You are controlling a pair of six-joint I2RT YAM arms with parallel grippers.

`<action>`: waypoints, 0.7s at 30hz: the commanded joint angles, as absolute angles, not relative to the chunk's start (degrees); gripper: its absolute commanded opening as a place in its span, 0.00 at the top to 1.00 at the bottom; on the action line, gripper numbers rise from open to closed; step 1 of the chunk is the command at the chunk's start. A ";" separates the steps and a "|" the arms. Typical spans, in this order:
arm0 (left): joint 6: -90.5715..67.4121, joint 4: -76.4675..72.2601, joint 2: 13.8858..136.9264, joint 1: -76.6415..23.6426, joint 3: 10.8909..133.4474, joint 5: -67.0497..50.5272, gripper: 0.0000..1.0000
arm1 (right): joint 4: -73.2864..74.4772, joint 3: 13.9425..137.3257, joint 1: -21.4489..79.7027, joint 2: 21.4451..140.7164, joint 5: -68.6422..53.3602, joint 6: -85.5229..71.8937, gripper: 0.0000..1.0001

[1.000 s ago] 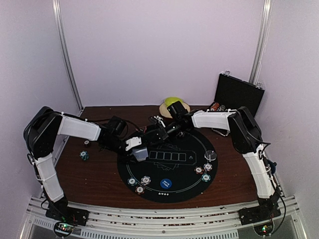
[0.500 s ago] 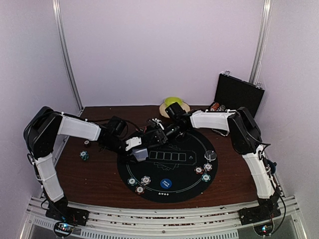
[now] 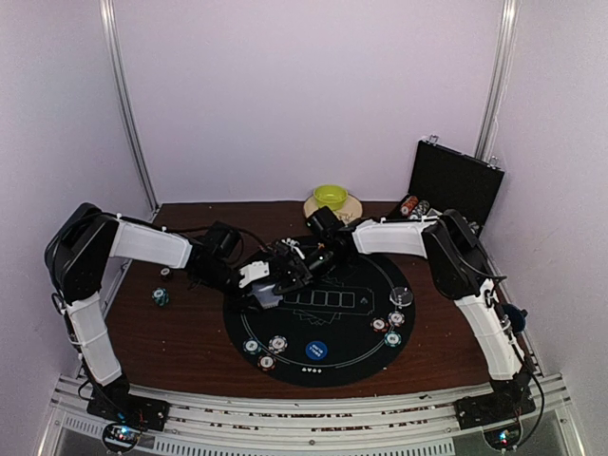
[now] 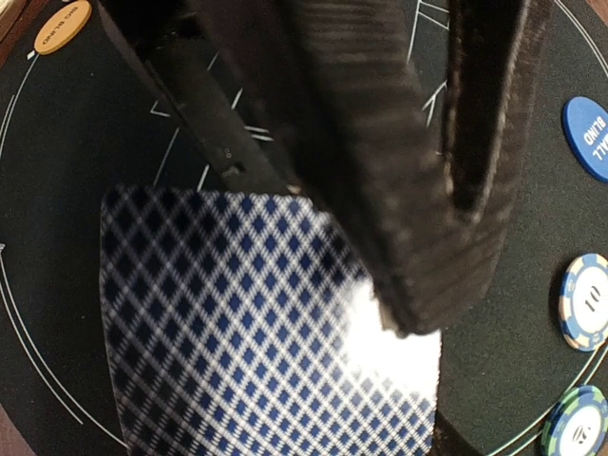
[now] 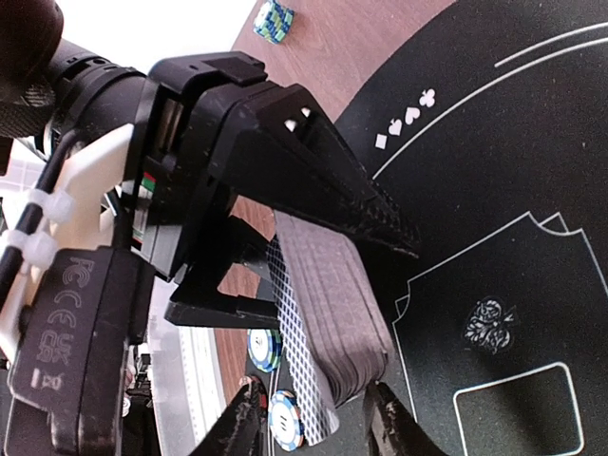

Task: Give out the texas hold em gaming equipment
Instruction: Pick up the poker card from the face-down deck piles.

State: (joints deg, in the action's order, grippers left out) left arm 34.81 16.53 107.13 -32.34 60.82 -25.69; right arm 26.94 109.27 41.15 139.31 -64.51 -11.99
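From above, poker chips (image 3: 276, 344) lie on the mat (image 3: 361, 366) but its card boxes (image 3: 328, 299) are bare, so dealing seems hardly begun. Left wrist view: the left gripper (image 4: 380, 237) is clamped on the deck of cards (image 4: 256, 332) above the mat; an orange disc (image 4: 62, 26) reads "BIG BLIND". Right wrist view: the right gripper (image 5: 313, 423) stands parted around the deck's edge, gripping nothing.

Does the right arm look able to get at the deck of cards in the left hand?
Probably yes. The right hand is open at the free end of the deck of cards, a finger either side, nothing between; the left hand holds it.
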 commanded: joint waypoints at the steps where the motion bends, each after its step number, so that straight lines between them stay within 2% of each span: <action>1: 34.77 14.33 104.56 -32.27 60.51 -29.02 0.45 | 22.83 110.23 41.56 140.61 -67.07 -15.13 0.61; 6: 34.96 14.25 104.18 -32.26 60.23 -30.03 0.45 | 21.80 110.13 41.66 141.14 -66.99 -16.42 0.65; 12: 35.55 14.56 103.72 -32.26 59.96 -31.33 0.45 | 20.17 110.02 41.76 141.34 -66.64 -18.28 0.65; 21: 35.45 13.39 103.15 -32.31 59.40 -29.50 0.45 | 25.07 111.07 41.67 139.22 -59.63 -14.47 0.57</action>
State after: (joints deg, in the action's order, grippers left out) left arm 34.87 16.32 106.28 -31.94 60.05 -27.33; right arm 23.86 109.34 41.32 140.14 -63.72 -16.49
